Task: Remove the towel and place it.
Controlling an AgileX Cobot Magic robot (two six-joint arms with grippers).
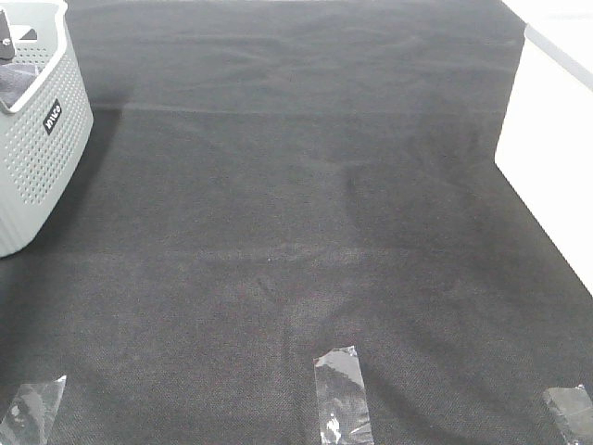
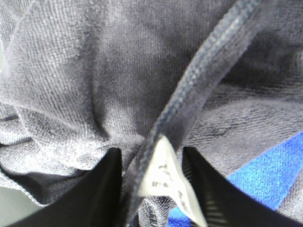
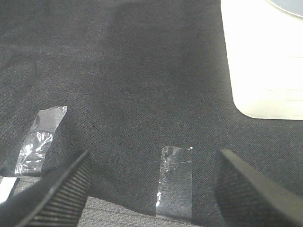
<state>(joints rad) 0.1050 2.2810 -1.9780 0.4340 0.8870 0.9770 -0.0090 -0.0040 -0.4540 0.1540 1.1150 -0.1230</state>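
Observation:
The towel [image 2: 94, 75], grey-lavender terry with a stitched hem [image 2: 208, 56], fills the left wrist view. My left gripper [image 2: 151, 156] is closing on a raised fold of the hem, which carries a white tag [image 2: 163, 179], with one black finger [image 2: 94, 194] on each side. My right gripper [image 3: 154, 161] hangs open over the black mat [image 3: 132, 75] with nothing between its fingers. Only a bit of my left gripper shows in the high view.
A white perforated basket [image 1: 42, 139] stands at the mat's far left. A white box [image 1: 547, 158] lies along the right edge. Clear tape strips [image 1: 343, 394] mark the mat's near edge. Something blue [image 2: 270, 175] lies under the towel.

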